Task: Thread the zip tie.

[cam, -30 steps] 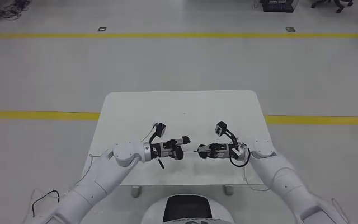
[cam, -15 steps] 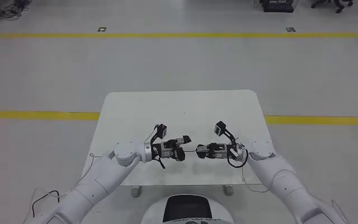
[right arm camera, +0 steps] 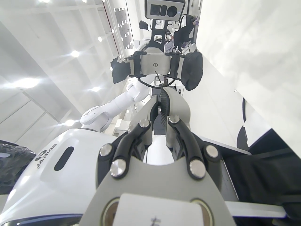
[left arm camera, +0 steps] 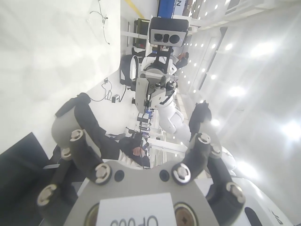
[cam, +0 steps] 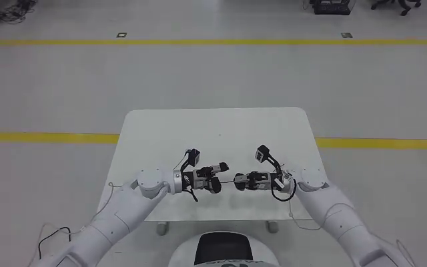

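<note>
The zip tie (right arm camera: 164,104) is a thin black ribbed strap, and my right gripper (right arm camera: 162,92) is shut on it, with the strap's end sticking out past the fingertips. A thin black curve of cable at my left wrist runs just beyond them. Facing it at close range is my left gripper (right arm camera: 155,68), open, its two dark pads (right arm camera: 192,70) spread wide to either side of the strap's end. From above, both grippers meet over the near middle of the white table (cam: 167,133): left gripper (cam: 219,177), right gripper (cam: 239,180), the tie (cam: 229,179) between them. In the left wrist view my left gripper (left arm camera: 141,102) holds nothing.
The table top around the arms is bare white. Beyond it lies grey floor with yellow lines (cam: 60,137). Each wrist carries a black camera block (cam: 263,153) that rises above its gripper.
The left arm has edged slightly toward the right gripper. The right arm and the tie have hardly moved.
</note>
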Available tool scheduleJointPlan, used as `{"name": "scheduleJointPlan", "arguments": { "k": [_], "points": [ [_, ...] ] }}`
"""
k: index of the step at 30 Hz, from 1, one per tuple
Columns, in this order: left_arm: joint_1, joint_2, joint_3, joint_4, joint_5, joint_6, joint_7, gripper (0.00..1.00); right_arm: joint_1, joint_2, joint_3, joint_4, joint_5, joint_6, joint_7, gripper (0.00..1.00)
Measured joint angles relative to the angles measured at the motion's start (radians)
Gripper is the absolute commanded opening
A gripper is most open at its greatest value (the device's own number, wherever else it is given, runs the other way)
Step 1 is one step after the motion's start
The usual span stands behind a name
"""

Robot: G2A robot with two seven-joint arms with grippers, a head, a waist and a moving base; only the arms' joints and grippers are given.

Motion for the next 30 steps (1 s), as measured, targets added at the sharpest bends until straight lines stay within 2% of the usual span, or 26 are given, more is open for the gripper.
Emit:
{"name": "scheduleJointPlan", "arguments": {
  "k": [2, 7, 12, 15, 19, 21, 24, 30],
  "points": [
    [-0.001, -0.001, 0.0, 0.001, 0.0, -0.001, 0.001, 0.94, 0.0, 0.0, 0.001, -0.001, -0.003, 0.002, -0.003, 0.0],
    [0.001, 0.0, 0.0, -0.004, 0.004, -0.002, -0.004, 0.86, -0.004, 0.001, 0.003, -0.011, -0.008, 0.003, -0.007, 0.0],
    [0.002, 0.001, 0.0, -0.009, 0.013, 0.004, -0.007, 0.87, -0.008, 0.001, 0.003, -0.019, -0.011, -0.001, -0.012, 0.0],
    [0.001, 0.001, 0.002, -0.012, 0.02, 0.01, -0.004, 0.83, -0.008, 0.001, 0.003, -0.019, -0.013, -0.003, -0.012, 0.0],
    [0.001, 0.001, 0.004, -0.014, 0.021, 0.013, -0.008, 0.71, -0.009, 0.001, 0.004, -0.018, -0.014, -0.004, -0.015, 0.0],
    [0.0, 0.001, 0.005, -0.014, 0.021, 0.014, -0.01, 0.57, -0.009, 0.001, 0.005, -0.018, -0.014, -0.005, -0.016, 0.0],
    [-0.002, 0.0, 0.006, -0.013, 0.021, 0.015, -0.012, 0.48, -0.01, 0.0, 0.005, -0.018, -0.017, -0.007, -0.022, 0.0],
    [-0.004, 0.0, 0.007, -0.011, 0.015, 0.013, -0.021, 0.39, -0.01, -0.001, 0.004, -0.014, -0.025, -0.006, -0.034, 0.0]
  ]
}}
